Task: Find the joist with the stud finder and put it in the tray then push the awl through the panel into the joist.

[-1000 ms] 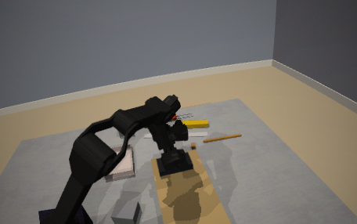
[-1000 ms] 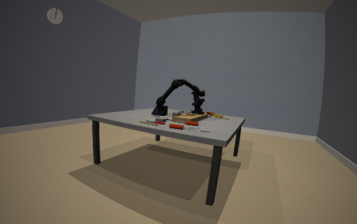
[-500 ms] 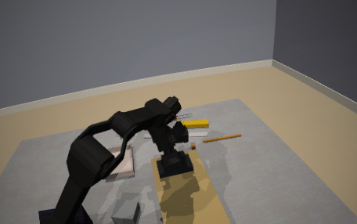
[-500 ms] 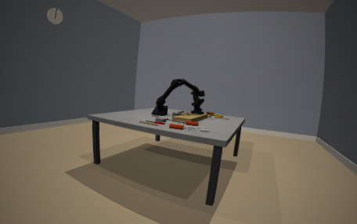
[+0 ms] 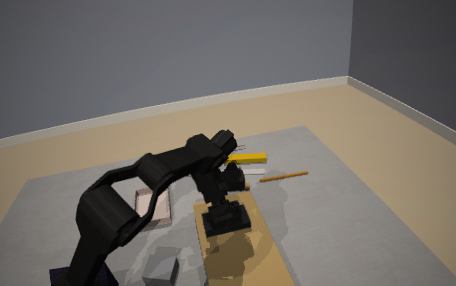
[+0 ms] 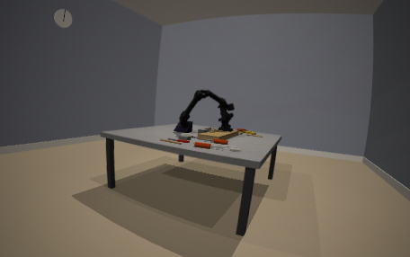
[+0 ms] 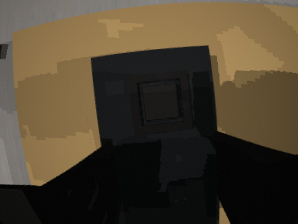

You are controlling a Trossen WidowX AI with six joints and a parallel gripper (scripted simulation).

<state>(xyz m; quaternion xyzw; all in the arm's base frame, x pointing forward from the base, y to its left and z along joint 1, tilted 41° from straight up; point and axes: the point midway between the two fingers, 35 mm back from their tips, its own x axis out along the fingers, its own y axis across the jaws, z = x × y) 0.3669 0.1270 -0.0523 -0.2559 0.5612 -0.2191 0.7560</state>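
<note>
The stud finder (image 5: 240,224) (image 7: 115,87) is a dark, flat block with a square window that shows unlit. My gripper (image 5: 220,206) (image 7: 160,138) is shut on it and holds it level over the far part of the tan floor panel (image 5: 272,265) (image 7: 42,50) (image 6: 215,135). Whether it touches the panel or hangs just above it cannot be told. The pale pinkish tray (image 5: 153,206) is left of the panel, partly behind the arm, and no tool shows in it. Several tools lie on the table in the exterior view; I cannot tell which is the awl.
A grey block (image 5: 160,265) stands left of the panel, near the arm's base. Beyond the panel lie a yellow bar (image 5: 252,158), a white strip (image 5: 256,171) and an orange stick (image 5: 285,176). Red-orange handles (image 6: 202,145) (image 6: 220,141) lie near one table edge.
</note>
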